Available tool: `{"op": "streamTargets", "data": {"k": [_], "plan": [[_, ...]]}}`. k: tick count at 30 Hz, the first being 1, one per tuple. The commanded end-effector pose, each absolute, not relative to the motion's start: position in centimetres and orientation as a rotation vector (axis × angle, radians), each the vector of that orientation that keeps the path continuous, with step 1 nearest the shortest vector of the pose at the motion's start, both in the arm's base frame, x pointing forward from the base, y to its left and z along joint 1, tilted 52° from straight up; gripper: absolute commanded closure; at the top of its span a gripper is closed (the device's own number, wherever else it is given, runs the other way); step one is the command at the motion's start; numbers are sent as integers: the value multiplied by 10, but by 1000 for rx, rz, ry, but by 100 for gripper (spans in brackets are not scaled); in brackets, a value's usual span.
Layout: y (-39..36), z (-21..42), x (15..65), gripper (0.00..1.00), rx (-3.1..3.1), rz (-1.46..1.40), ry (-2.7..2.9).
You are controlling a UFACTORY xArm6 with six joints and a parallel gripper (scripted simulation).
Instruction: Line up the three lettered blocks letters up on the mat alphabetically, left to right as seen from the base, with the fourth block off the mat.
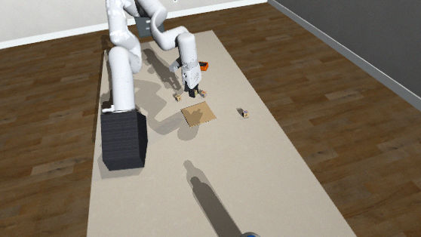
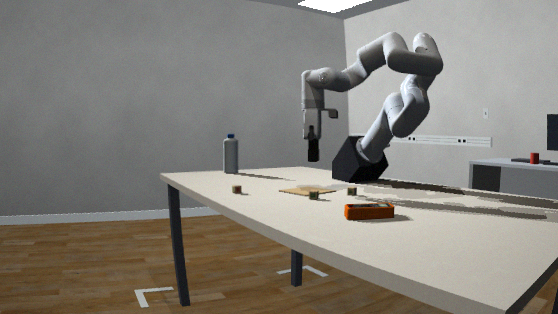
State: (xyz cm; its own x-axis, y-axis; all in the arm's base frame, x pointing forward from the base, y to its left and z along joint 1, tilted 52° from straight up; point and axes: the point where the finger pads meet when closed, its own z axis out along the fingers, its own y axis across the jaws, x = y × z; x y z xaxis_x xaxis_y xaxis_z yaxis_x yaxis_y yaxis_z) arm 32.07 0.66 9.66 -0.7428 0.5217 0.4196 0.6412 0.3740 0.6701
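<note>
My gripper (image 1: pixel 192 93) (image 2: pixel 313 156) hangs high above the table, over the far edge of the tan mat (image 1: pixel 198 113) (image 2: pixel 298 190). It is shut on a small block that is almost hidden between the dark fingers. Three other blocks rest on the table, all off the mat. One block (image 1: pixel 177 97) (image 2: pixel 352 191) lies on the robot-base side of the mat. A second block (image 1: pixel 204 92) (image 2: pixel 313 195) sits just beyond the mat's far edge. A third block (image 1: pixel 245 113) (image 2: pixel 236 189) lies well away to the mat's side. Their letters are too small to read.
An orange tray (image 1: pixel 204 66) (image 2: pixel 369 211) lies on the table beyond the mat. A grey bottle with a blue cap (image 2: pixel 230 155) (image 1: pixel 249 235) stands at the table's far end. The robot's dark base (image 1: pixel 124 140) (image 2: pixel 359 165) stands at the table's edge.
</note>
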Motion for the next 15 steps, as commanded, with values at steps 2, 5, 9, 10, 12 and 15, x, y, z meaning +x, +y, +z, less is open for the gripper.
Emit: {"op": "streamTargets", "data": {"k": [2, 5, 9, 10, 12, 15], "plan": [[7, 99, 321, 77, -1237, -1252, -2346], [8, 100, 321, 77, -1320, -1225, -2270], [9, 101, 321, 77, -1399, -1198, -2191], [9, 101, 321, 77, -1399, -1198, -2191], [10, 102, 321, 77, -1485, -1165, -2100], [10, 103, 320, 77, -1545, -1140, -2031]]}}
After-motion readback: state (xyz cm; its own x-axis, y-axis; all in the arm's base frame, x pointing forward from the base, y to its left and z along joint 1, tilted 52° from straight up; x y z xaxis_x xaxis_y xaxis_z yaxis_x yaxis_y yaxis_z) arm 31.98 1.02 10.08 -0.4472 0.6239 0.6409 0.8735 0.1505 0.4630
